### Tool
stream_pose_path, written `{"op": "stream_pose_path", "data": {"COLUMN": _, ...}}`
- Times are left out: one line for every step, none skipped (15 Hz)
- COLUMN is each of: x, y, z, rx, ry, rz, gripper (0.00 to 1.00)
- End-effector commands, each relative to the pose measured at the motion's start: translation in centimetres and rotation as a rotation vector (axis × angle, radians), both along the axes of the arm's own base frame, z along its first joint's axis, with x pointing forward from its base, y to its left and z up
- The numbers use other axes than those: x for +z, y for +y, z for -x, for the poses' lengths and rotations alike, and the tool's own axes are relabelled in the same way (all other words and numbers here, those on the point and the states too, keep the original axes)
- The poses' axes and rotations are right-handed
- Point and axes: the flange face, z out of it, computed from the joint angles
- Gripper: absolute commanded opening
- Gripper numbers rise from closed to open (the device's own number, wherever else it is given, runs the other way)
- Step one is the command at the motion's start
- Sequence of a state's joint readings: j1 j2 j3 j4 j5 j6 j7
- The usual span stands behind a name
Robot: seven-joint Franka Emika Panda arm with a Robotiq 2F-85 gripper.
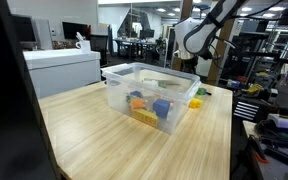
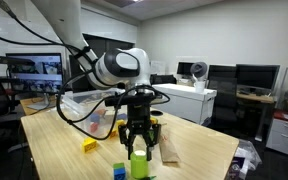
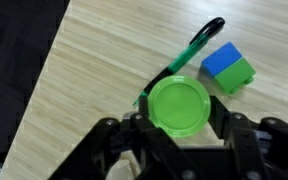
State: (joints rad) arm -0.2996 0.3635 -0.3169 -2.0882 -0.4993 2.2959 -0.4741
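As the gripper [image 2: 137, 148] points down at a slant, the green cylinder [image 3: 177, 104] stands upright directly beneath it, between the jaws and near an edge of the table [image 2: 199, 148]. They press on it. A blue block [image 3: 227, 70] lies just beside.

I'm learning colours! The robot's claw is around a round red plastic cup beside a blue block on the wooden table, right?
Not quite: the round plastic cup is green, not red, as the wrist view shows. The gripper does flank it, beside the blue block on the wooden table.
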Motion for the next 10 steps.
{"op": "stream_pose_path", "data": {"x": 2.0, "y": 1.3, "z": -0.5, "rx": -0.027, "ry": 0.003, "rz": 0.063, "gripper": 0.34}}
{"op": "stream_pose_path", "data": {"x": 2.4, "y": 1.7, "z": -0.8, "rx": -0.035, "ry": 0.001, "rz": 0.069, "gripper": 0.34}}
{"op": "stream_pose_path", "data": {"x": 2.7, "y": 2.1, "z": -1.0, "rx": -0.041, "ry": -0.001, "rz": 0.07, "gripper": 0.34}}
{"op": "stream_pose_path", "data": {"x": 3.9, "y": 3.0, "z": -1.6, "rx": -0.042, "ry": -0.016, "rz": 0.064, "gripper": 0.34}}
{"op": "stream_pose_path", "data": {"x": 5.7, "y": 4.4, "z": -2.3, "rx": -0.03, "ry": -0.053, "rz": 0.054, "gripper": 0.34}}
{"op": "stream_pose_path", "data": {"x": 8.2, "y": 6.3, "z": -3.1, "rx": -0.005, "ry": -0.096, "rz": 0.039, "gripper": 0.34}}
{"op": "stream_pose_path", "data": {"x": 9.9, "y": 7.5, "z": -3.9, "rx": 0.018, "ry": -0.144, "rz": 0.032, "gripper": 0.34}}
{"op": "stream_pose_path", "data": {"x": 11.9, "y": 9.0, "z": -4.7, "rx": 0.048, "ry": -0.206, "rz": 0.02, "gripper": 0.34}}
{"op": "stream_pose_path", "data": {"x": 14.1, "y": 10.7, "z": -5.4, "rx": 0.077, "ry": -0.266, "rz": 0.004, "gripper": 0.34}}
{"op": "stream_pose_path", "data": {"x": 16.2, "y": 12.8, "z": -5.8, "rx": 0.104, "ry": -0.314, "rz": -0.017, "gripper": 0.34}}
